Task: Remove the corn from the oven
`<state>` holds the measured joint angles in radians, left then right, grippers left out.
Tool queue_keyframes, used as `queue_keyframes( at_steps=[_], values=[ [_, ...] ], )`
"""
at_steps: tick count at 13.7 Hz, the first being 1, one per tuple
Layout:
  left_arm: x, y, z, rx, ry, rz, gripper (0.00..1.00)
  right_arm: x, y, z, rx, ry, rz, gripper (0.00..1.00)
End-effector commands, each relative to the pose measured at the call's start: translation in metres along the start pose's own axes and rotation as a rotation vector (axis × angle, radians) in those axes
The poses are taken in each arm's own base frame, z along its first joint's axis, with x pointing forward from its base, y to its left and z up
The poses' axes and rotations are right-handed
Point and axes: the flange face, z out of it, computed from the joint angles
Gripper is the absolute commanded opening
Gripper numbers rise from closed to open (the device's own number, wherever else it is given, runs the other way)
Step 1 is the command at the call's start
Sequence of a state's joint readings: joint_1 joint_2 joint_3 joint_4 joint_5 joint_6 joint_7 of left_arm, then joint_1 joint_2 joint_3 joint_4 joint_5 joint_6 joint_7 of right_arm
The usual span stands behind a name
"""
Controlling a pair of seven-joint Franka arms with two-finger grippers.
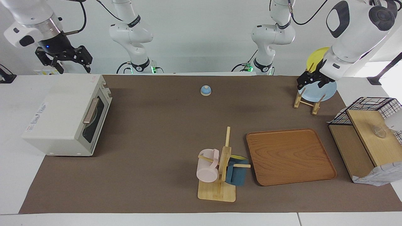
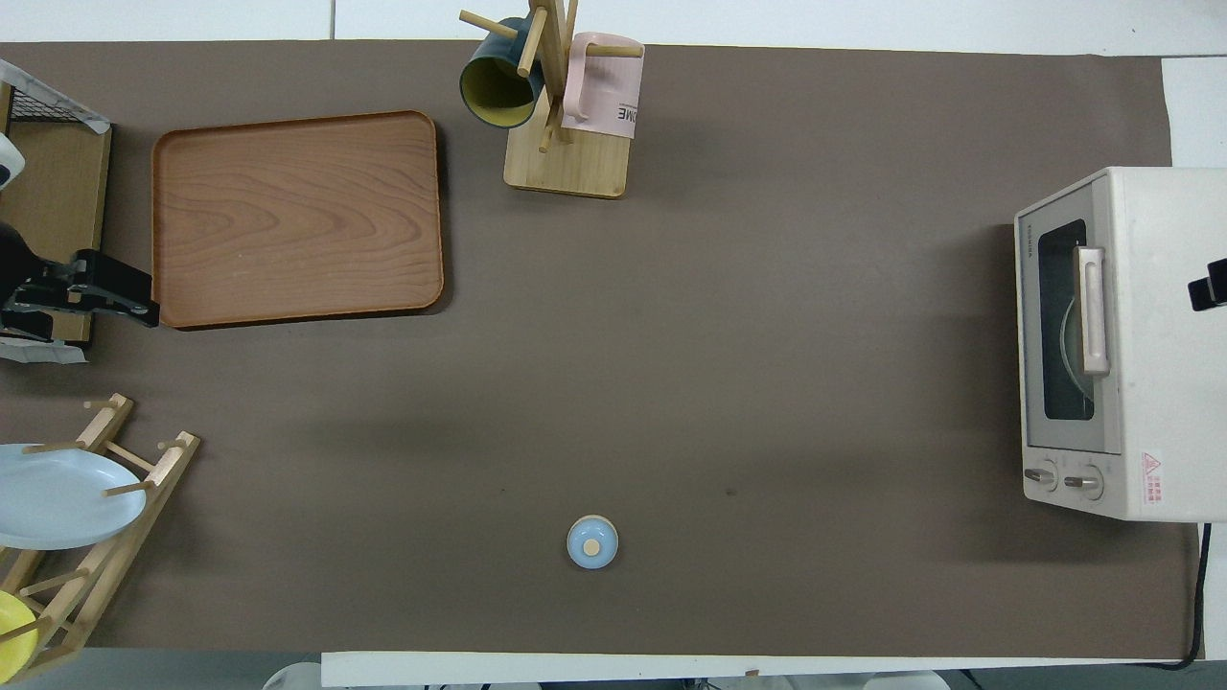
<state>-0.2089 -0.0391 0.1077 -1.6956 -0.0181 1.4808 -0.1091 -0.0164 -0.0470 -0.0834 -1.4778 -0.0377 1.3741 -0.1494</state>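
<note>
On the table stood one oven (image 1: 67, 116), one wooden tray (image 1: 289, 156), one small blue bell (image 1: 205, 90), one mug tree (image 1: 221, 175) and one plate rack (image 1: 309, 102). Two mugs hung on the tree: one pink (image 1: 207, 166), one dark blue (image 1: 237, 175). Two plates stood in the rack: one pale blue (image 2: 57, 498), one yellow (image 1: 315, 56). One black wire basket (image 1: 367, 108) was present. Two grippers appeared, the left (image 1: 309, 80) and the right (image 1: 64, 58).

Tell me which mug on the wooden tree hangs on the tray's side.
The dark blue mug with the yellow inside hangs toward the wooden tray. The pink mug hangs off the mug tree on the side toward the oven.
</note>
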Motion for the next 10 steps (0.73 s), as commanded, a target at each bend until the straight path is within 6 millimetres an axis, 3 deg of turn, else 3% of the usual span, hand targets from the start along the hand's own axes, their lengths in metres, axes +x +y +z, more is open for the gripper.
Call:
queue_keyframes(
  at_steps=[1, 3, 7, 9, 10],
  values=[
    [0.003, 0.004, -0.028, -0.009, 0.149, 0.014, 1.00, -0.007, 0.012, 0.006, -0.003, -0.001, 0.036, 1.00],
    [-0.001, 0.007, -0.052, -0.014, 0.216, 0.024, 1.00, -0.001, 0.013, 0.011, -0.003, -0.011, 0.040, 1.00],
    [-0.001, 0.003, -0.050, -0.013, 0.211, 0.020, 1.00, 0.001, 0.014, 0.020, -0.013, 0.011, -0.006, 0.99],
    [-0.002, 0.000, -0.051, -0.013, 0.204, 0.015, 1.00, 0.005, 0.014, 0.035, -0.013, 0.008, -0.047, 0.26],
    [-0.003, 0.000, -0.051, -0.013, 0.198, 0.015, 1.00, 0.013, 0.014, 0.053, -0.014, -0.003, -0.056, 0.08]
  ],
)
